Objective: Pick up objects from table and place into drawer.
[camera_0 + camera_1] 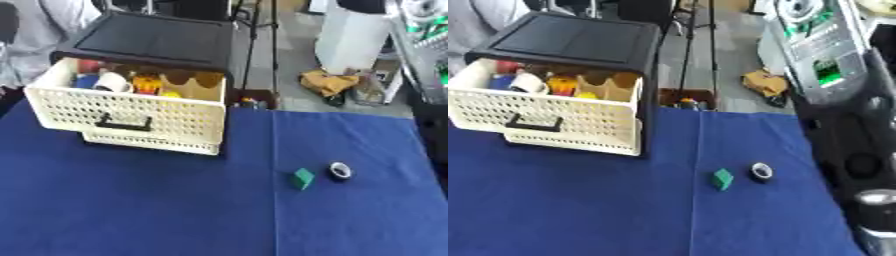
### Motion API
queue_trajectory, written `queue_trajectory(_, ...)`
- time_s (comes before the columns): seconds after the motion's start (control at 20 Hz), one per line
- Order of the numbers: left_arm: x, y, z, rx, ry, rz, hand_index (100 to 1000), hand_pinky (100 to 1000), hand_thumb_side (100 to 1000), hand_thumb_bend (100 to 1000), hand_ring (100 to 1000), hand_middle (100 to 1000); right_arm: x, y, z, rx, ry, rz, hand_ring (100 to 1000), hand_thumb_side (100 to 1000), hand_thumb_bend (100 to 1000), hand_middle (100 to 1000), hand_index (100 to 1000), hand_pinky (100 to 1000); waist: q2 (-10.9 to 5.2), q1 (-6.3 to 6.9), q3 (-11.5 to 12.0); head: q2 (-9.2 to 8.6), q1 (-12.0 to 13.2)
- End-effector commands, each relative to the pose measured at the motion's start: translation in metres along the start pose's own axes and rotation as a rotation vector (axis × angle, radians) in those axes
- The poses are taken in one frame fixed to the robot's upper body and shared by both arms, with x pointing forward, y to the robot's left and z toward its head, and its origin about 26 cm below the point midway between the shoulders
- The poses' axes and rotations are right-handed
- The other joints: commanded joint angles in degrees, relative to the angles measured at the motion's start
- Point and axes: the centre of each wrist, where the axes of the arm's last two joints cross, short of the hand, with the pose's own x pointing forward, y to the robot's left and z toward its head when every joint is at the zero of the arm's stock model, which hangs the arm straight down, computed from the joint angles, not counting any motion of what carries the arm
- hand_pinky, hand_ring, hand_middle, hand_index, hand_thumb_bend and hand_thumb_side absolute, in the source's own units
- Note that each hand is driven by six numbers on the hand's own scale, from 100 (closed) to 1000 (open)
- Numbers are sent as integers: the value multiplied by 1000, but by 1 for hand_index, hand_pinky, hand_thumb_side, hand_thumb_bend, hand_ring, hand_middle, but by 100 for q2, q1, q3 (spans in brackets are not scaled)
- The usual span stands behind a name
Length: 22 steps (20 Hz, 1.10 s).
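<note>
**Two objects wait on the blue desk as drawer stands open**

On the blue-covered desk [131, 210], a cream perforated drawer [131, 117] stands pulled out from its black cabinet [157, 40] at the far left, its open top facing up so that objects can be dropped straight in. It already holds a jumble of small things: a white cup-like piece [111, 81], something yellow and orange [149, 85], and red and blue shapes towards the back. Two objects remain out on the cloth, well apart from the drawer and to its right: a small green block [303, 178] and, just beside it, a black-and-white roll, apparently tape [339, 171]. Both lie free, touched by nothing.

Neither hand shows in either view, so whether each is released or clenched cannot be told. Only the robot's right arm [859, 165] appears, a dark mass with a silver joint along the right edge of the right eye view, nearer the two loose objects than the drawer. By this layout, the task looks partly done, with the block and roll still to be collected.
</note>
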Motion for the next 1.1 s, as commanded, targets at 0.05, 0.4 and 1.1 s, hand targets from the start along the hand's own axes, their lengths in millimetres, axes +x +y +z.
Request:
queue_trajectory(0.05, 7, 8, -4, -97, -56, -74, 599, 184, 883, 371, 267, 400, 7, -22, -6, -72, -38, -8, 379, 702, 100, 382, 467, 190, -86, 103, -35, 10, 93)
queue_trajectory(0.4, -1, -3, -23, -669, -115, -348, 624, 100, 950, 283, 135, 350, 20, -47, 6, -143, -53, -57, 370, 776, 100, 372, 455, 185, -38, 333, -242, 85, 343)
queue_trajectory(1.1, -50, -60, -20, -1205, -147, -513, 840, 100, 945, 363, 169, 441, 35, -69, 23, -198, -77, -71, 399, 783, 100, 394, 475, 226, 4, 594, -434, 95, 580)
